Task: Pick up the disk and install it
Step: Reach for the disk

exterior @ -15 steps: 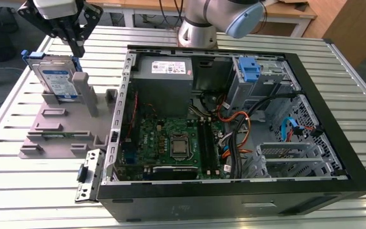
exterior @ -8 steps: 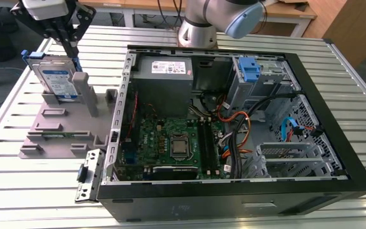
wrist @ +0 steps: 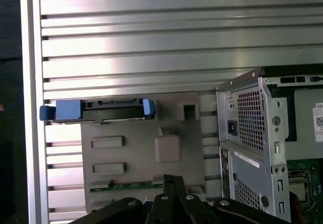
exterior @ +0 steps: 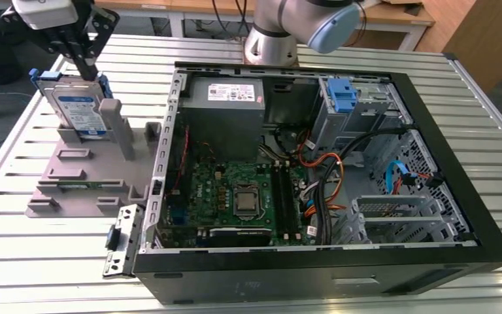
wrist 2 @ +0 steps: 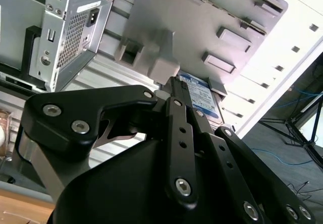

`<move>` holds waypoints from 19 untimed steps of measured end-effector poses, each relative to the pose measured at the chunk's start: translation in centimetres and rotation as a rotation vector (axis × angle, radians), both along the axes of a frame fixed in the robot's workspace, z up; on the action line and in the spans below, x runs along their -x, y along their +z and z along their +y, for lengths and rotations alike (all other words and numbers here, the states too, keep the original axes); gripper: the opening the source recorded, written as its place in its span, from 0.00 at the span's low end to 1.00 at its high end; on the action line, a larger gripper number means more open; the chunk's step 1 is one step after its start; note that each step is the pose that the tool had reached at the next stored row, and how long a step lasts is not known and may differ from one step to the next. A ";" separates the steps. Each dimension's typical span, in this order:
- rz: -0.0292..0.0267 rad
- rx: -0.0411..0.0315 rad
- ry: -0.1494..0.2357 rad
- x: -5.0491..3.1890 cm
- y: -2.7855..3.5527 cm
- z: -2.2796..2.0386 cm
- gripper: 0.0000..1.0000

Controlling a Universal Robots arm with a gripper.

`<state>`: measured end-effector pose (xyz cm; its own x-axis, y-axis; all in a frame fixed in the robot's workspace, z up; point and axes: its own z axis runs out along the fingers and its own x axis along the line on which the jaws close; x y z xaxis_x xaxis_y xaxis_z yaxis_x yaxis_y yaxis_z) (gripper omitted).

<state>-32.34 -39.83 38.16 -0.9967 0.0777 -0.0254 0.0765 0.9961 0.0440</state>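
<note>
Exterior view: the gripper (exterior: 88, 69) hangs over the exterior view's left side of the table (exterior: 24, 261), pointing straight down. The disk (exterior: 81, 108) stands on edge in the grey fixture (exterior: 76, 176), label toward the camera, blue rails on both sides. It is outside the open computer case (exterior: 321, 163), so not installed. My fingertips sit right at its top edge, toward the rail on the exterior view's right. I can't tell from here whether they touch it or hang just in front of it. The disk is below the claw, broad face vertical.

Second wrist view: gripper (wrist 2: 174, 88) seen along its own links, with the disk (wrist 2: 204, 95) just past the tips and its label showing. The fixture (wrist 2: 202, 17) is beyond that. Contact is hidden.

First wrist view: the disk (wrist: 98, 110) is edge-on, its top edge running along the fixture's (wrist: 131, 148) end. The gripper (wrist: 171, 179) has both finger bars drawn together with nothing between them. I judge the claw narrow and empty, offset from the disk's edge line and not astride it.
</note>
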 end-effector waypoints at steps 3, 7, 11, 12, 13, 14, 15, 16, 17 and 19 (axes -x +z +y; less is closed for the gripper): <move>0.0000 0.0000 0.000 0.75 -0.18 0.00 0.11; -0.0002 0.0000 0.000 1.52 -0.58 0.11 0.11; 0.0000 0.0002 0.000 2.17 -1.05 0.49 0.11; 0.0000 0.0002 0.000 2.35 -1.14 0.62 0.11; 0.0000 0.0002 0.000 2.52 -1.23 0.74 0.11; 0.0000 0.0002 0.000 2.72 -1.31 0.87 0.11; 0.0001 0.0003 0.000 2.92 -1.36 1.01 0.11; 0.0000 0.0002 0.000 3.11 -1.43 1.16 0.11; 0.0000 0.0002 0.000 3.27 -1.49 1.31 0.11; 0.0001 0.0003 0.000 3.56 -1.61 1.62 0.11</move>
